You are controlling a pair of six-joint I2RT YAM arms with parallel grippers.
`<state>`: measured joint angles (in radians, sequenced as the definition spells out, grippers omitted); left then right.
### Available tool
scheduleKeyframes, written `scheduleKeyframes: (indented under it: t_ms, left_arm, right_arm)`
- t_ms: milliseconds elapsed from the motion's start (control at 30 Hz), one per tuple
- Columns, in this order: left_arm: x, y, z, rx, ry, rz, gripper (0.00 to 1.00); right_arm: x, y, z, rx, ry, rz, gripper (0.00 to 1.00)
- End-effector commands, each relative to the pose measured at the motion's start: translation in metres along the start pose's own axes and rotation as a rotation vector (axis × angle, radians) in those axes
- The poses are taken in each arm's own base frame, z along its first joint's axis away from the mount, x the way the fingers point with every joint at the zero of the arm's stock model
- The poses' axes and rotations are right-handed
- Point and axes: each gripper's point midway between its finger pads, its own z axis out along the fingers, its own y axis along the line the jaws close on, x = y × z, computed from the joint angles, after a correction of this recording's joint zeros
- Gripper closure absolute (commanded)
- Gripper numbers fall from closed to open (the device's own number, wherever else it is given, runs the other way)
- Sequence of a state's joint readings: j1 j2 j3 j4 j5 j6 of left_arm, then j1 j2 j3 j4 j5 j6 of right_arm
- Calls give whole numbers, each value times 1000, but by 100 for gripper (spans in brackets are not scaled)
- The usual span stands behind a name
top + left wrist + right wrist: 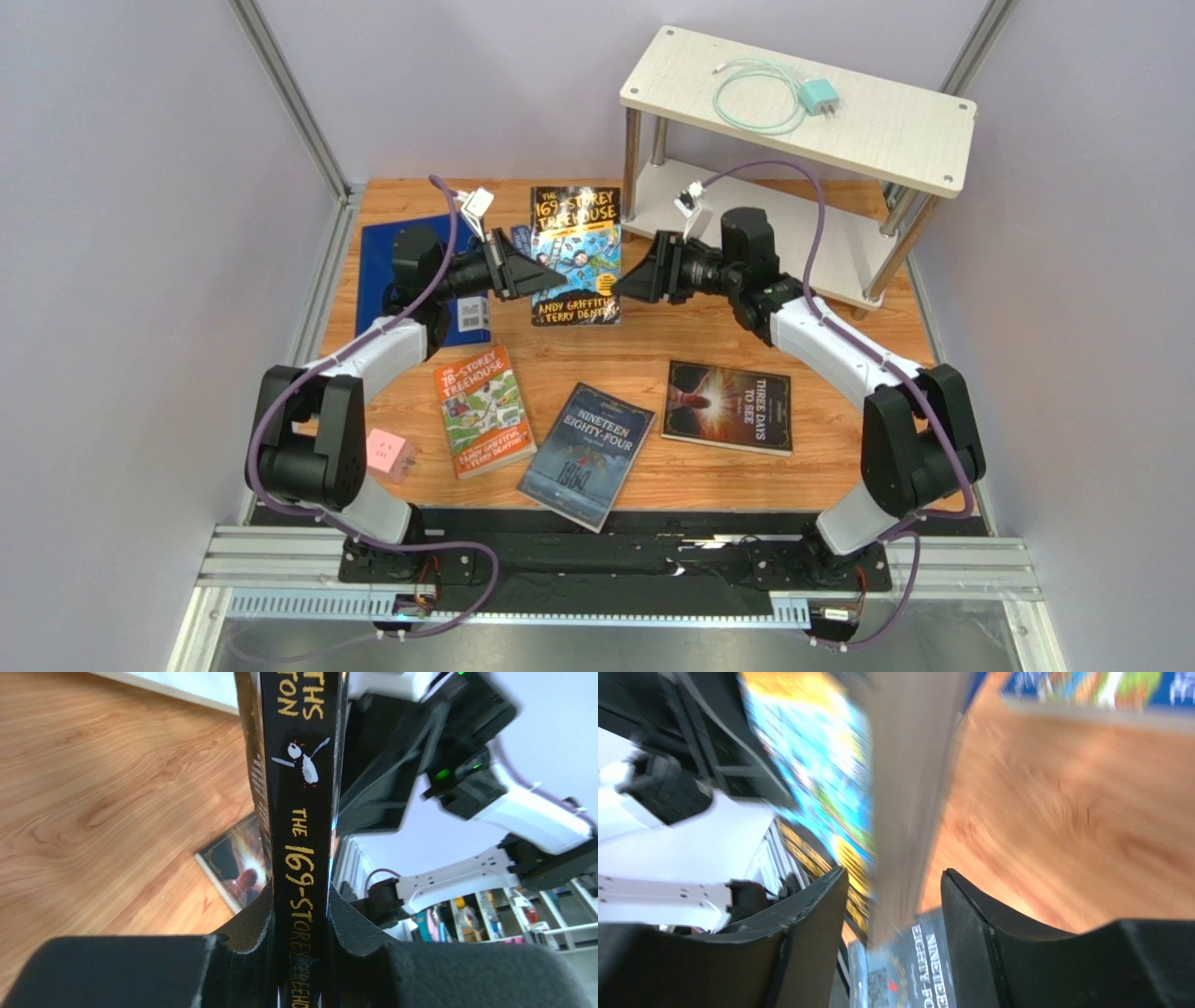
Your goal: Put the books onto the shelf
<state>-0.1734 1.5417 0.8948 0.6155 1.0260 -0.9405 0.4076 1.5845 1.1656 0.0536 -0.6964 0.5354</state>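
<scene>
A blue "169-Storey Treehouse" book [575, 252] hangs upright above the table between both arms. My left gripper [522, 269] is shut on its black spine [305, 833], with the pads pressed against both sides [300, 917]. My right gripper [627, 276] is open, its jaws astride the book's page edge [910, 798] with a gap on each side [892, 889]. On the table lie an orange Treehouse book [483, 409], "Nineteen Eighty-Four" [588, 455] [913, 973] and "Three Days to See" [728, 406] [238, 864]. The shelf [884, 140] stands at the back right.
A mint charger with its cable [818, 95] lies on the shelf's top board. A blue book [376, 273] lies under my left arm at the back left. A pink cube [389, 452] sits by the left arm's base. Walls close both sides.
</scene>
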Motion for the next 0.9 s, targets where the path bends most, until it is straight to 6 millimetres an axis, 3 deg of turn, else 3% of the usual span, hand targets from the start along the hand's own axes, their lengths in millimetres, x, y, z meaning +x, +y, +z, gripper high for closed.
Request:
scheduleKeyframes:
  t_ms: [0,133,167,467,867]
  left_arm:
    - [-17,-45,-6,149,-44,148,100]
    - [-18,-56,-8,197,-57,165,100]
    - [-17,-57,-8,204,-53,146,100]
    - [-14,-66,-2,266,-64,137,100]
    - [-11,-80,13,335,-46,132,100]
  right_arm:
    - [11,3,-12,0,-34,-39,37]
    - [15,17,-27,-34,-72,-48,29]
    - [11,29,-32,-70,-93,-59,27]
    - [18,57,-55,-153,-140,-62,24]
    - [26,55,-55,-145,-140,-44,22]
